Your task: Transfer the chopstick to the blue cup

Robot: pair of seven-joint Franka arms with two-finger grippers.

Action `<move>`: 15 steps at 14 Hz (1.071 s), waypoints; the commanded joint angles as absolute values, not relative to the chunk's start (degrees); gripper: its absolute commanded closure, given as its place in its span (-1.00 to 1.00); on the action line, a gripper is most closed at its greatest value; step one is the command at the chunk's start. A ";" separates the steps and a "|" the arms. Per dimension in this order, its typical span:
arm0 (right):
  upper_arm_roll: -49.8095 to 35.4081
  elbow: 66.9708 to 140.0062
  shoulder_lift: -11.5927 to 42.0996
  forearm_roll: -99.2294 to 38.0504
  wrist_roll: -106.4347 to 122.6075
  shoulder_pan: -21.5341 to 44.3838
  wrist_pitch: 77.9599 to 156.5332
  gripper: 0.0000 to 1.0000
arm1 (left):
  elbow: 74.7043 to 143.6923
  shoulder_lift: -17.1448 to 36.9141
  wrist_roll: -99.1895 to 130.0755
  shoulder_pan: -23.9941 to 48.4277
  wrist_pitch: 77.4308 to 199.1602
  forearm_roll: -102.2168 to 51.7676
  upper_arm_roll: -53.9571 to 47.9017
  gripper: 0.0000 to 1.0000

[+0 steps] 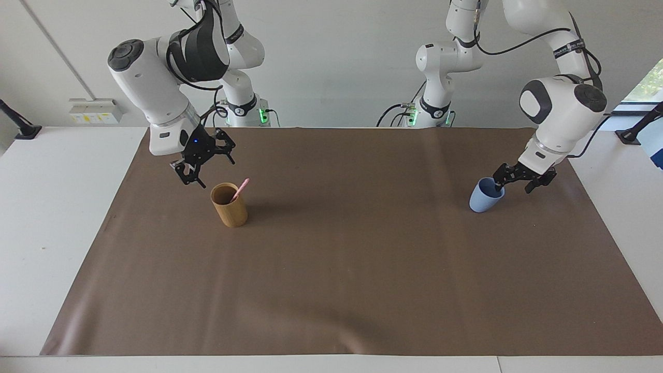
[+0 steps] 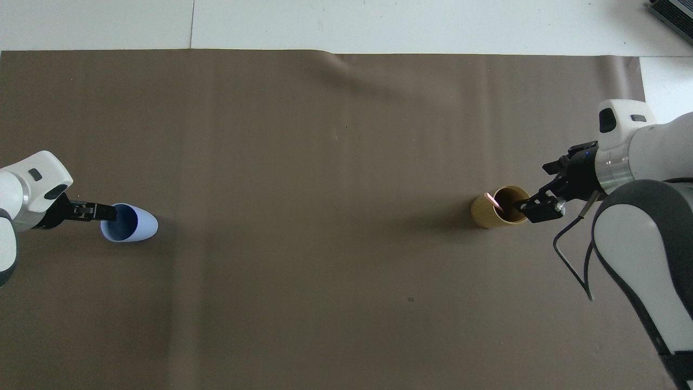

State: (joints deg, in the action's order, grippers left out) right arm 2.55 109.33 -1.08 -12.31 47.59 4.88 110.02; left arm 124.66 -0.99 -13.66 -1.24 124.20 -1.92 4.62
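I am at the approach step: nothing is picked up yet. The chopstick (image 1: 240, 190) stands tilted in the tan cup (image 1: 229, 205), its pink tip leaning on the rim toward the left arm's end of the table. Taking the tan cup as my mark, the right gripper (image 1: 202, 167) hangs just above and beside its rim, toward the right arm's end, jaws spread and holding nothing. The blue cup (image 1: 486, 195) sits well apart from the tan cup, toward the left arm's end of the brown mat (image 1: 342, 290). The left gripper (image 1: 514, 177) is at the blue cup's rim, one finger apparently dipping inside the mouth; I cannot tell whether it has closed on the wall yet. Next, I judge, the right gripper must shift over the pink tip and pinch it without knocking the tan cup, while the left steadies the blue cup.
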 commanded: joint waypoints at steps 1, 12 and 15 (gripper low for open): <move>2.20 111.79 -0.88 -15.28 52.46 4.22 113.19 -1.00 | 127.26 -2.82 -14.68 -1.49 126.12 -3.51 4.31 -0.46; 2.28 116.81 0.44 -20.30 62.58 5.80 120.23 -0.64 | 127.71 -2.64 -14.76 -1.14 125.86 -6.94 4.22 1.00; 2.20 117.07 0.44 -20.30 62.23 5.97 120.23 -0.08 | 124.38 -3.42 -14.07 0.25 125.60 -6.94 3.52 1.00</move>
